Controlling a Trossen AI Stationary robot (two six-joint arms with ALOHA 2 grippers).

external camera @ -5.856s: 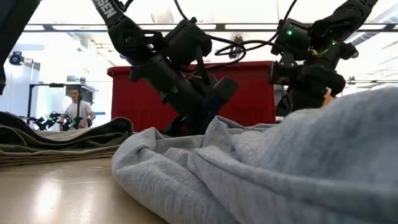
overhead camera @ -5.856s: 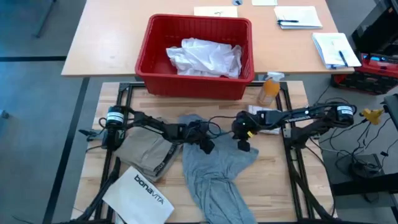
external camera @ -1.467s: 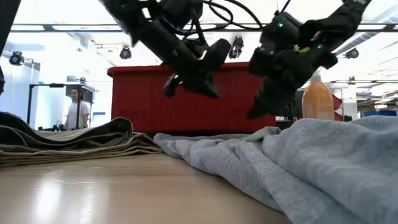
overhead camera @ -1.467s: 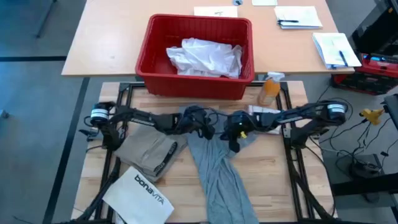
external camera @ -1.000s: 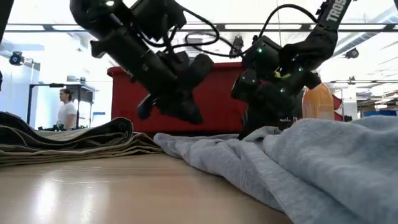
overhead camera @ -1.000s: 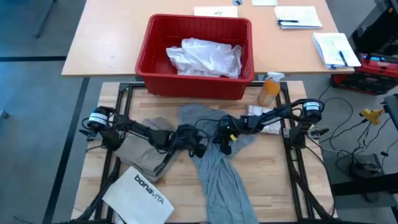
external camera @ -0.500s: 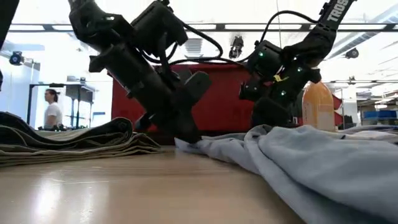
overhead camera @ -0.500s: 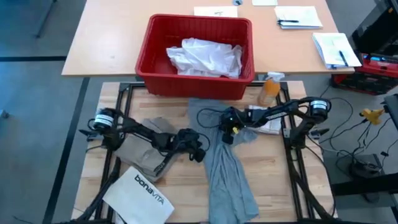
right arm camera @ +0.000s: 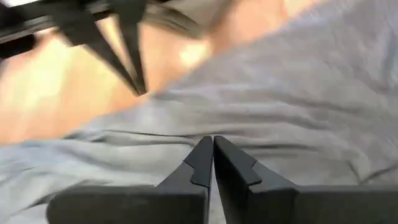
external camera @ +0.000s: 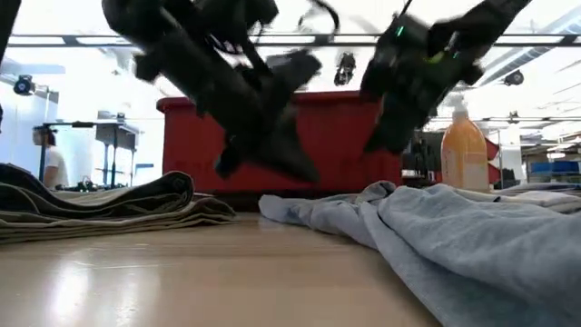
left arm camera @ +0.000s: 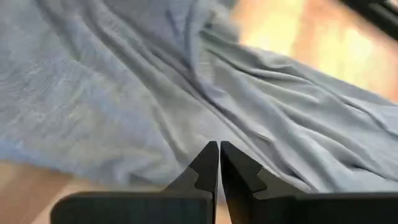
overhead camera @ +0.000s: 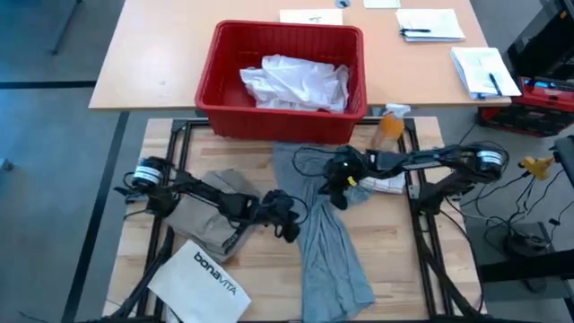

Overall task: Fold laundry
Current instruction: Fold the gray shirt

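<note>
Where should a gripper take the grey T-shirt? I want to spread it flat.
Probably the grey T-shirt at its wide end near the red basket, pinched from above at an outer edge: it lies as a long bunched strip, so pulling sideways there should open it.

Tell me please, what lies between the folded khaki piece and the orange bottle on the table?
In the high view, the grey T-shirt lies between the khaki piece and the orange bottle, with both grippers, left and right.
</note>
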